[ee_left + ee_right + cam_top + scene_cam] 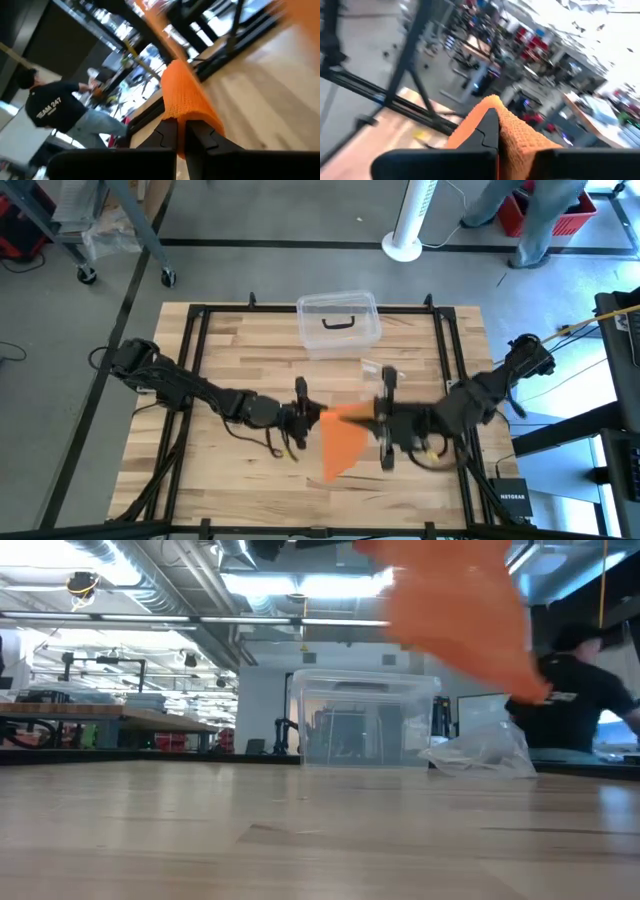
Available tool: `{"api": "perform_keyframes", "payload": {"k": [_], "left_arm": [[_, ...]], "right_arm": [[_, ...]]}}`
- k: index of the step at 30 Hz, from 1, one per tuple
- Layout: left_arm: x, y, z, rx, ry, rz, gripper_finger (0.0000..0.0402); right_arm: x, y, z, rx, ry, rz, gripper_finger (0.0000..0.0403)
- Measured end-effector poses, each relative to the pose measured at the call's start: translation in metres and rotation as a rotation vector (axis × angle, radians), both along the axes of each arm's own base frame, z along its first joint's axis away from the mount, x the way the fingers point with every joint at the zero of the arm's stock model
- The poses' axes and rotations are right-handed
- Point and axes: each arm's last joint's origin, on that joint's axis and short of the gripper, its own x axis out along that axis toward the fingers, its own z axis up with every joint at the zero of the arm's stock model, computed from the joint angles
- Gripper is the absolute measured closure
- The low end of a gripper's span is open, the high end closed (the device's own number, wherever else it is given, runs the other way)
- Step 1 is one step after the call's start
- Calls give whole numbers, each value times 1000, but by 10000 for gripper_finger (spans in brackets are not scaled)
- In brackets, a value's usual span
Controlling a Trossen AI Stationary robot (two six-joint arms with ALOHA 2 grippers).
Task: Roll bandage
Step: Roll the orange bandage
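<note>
hanging between the two arms over the middle of the table [240, 340], the bandage [343, 442] is kept clear of the wood, which is judged to be so that its length can be straightened before any rolling starts. on the left, the left gripper [302, 418] is seen at the strip's left end; in its wrist view the two dark fingers [167, 134] are pressed together with orange fabric pinched between them, the cloth folding up over the tips. moving rightward, the band is seen to widen and droop toward the table's near edge, and from table height it is seen to float above the surface, touching nothing. on the right, the right gripper [385, 420] is set at the opposite end, its jaws likewise closed on a fold of the orange weave. no roll has been formed yet, so the task is judged to be at its beginning. behind the bandage, a clear plastic box [338, 322] and a small clear wrapper [480, 752] are left untouched.
</note>
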Motion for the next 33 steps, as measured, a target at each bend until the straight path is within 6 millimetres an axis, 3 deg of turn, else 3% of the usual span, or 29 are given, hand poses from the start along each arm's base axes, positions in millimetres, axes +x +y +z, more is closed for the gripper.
{"api": "perform_keyframes", "payload": {"k": [8, 16, 20, 24, 30, 33], "left_arm": [[-7, -33, -7, 45, 18, -101, 401], [-13, -47, -2, 91, -31, -147, 401], [-13, -48, 1, 92, -53, -145, 401], [-13, -47, 1, 70, -56, -103, 401], [-11, -42, -1, 52, -41, -55, 401], [-9, -35, -5, 9, -16, -39, 401]], "right_arm": [[13, -51, 6, 26, 80, -166, 400], [29, -112, -21, 177, 242, -323, 400], [40, -139, -51, 359, 306, -332, 400], [49, -156, -97, 528, 347, -360, 400], [48, -164, -169, 697, 422, -412, 399], [44, -165, -196, 773, 438, -431, 378]]}}
